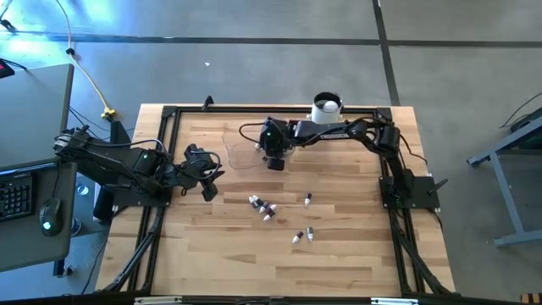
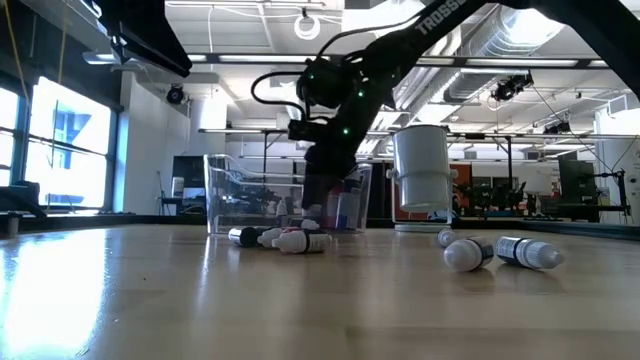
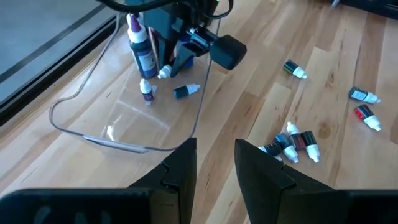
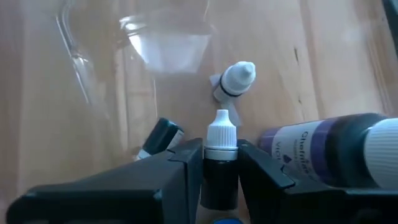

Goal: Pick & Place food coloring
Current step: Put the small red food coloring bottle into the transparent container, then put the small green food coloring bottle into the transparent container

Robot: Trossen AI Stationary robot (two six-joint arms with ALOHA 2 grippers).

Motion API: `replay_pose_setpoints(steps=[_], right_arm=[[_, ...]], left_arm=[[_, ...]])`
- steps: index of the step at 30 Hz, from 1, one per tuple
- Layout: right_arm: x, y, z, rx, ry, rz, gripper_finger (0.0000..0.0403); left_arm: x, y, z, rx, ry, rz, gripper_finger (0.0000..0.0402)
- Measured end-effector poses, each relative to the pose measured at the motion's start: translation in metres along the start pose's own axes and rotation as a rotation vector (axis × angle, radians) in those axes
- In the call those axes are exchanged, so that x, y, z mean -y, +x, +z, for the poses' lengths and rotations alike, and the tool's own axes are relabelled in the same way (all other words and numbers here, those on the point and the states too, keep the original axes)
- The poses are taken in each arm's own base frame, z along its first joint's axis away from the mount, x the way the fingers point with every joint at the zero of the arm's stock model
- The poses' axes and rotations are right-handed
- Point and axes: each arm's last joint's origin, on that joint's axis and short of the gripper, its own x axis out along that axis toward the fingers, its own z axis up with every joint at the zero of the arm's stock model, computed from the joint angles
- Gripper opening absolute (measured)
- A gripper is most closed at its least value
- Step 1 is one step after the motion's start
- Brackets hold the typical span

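Observation:
My right gripper (image 1: pixel 275 159) reaches down into a clear plastic container (image 1: pixel 241 146) at the table's far middle and is shut on a small dark food coloring bottle with a white cap (image 4: pixel 219 163). Other small bottles (image 4: pixel 234 81) and a larger purple one (image 4: pixel 323 149) lie in the container. Several more small bottles lie on their sides on the wood table (image 1: pixel 262 207), (image 1: pixel 303 236). My left gripper (image 3: pixel 216 171) is open and empty, hovering left of the container (image 3: pixel 124 121). My right gripper pinches the small bottle's dark body (image 4: pixel 219 177), just below its white cap, between its two fingers. The fingers slant down from above into the container. The bottle lies along the fingers, and its cap (image 4: pixel 222 127) sticks out past the fingertips. I cannot tell whether it touches the container's floor.
A tall white cylindrical container with a dark top (image 1: pixel 326 108) stands at the far edge, right of the clear container. Loose bottles lie in the table's middle (image 2: pixel 290 240), (image 2: pixel 495 252). Bare wood stretches along the near side. A black frame runs around the table.

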Motion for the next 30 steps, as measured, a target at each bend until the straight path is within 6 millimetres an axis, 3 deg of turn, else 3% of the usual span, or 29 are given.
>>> replay_pose_setpoints(steps=[8, 14, 21, 26, 30], right_arm=[[-0.004, -0.004, 0.006, 0.041, -0.037, -0.016, 0.0158], [-0.03, -0.041, 0.025, 0.116, -0.105, -0.01, 0.0158], [-0.089, -0.082, 0.031, 0.117, -0.196, 0.157, 0.0136], [-0.145, -0.081, 0.016, 0.078, -0.327, 0.377, 0.0134], [-0.178, -0.074, -0.004, 0.07, -0.44, 0.426, 0.0134]], left_arm=[[0.0, 0.0, 0.0, -0.001, 0.001, 0.001, 0.0106], [0.0, 0.0, 0.0, -0.001, 0.001, 0.0, 0.0106], [0.0, 0.0, 0.0, -0.003, 0.001, -0.002, 0.0106], [0.0, 0.0, 0.0, -0.006, 0.0, -0.007, 0.0106], [0.0, 0.0, 0.0, -0.006, 0.0, -0.007, 0.0106]])
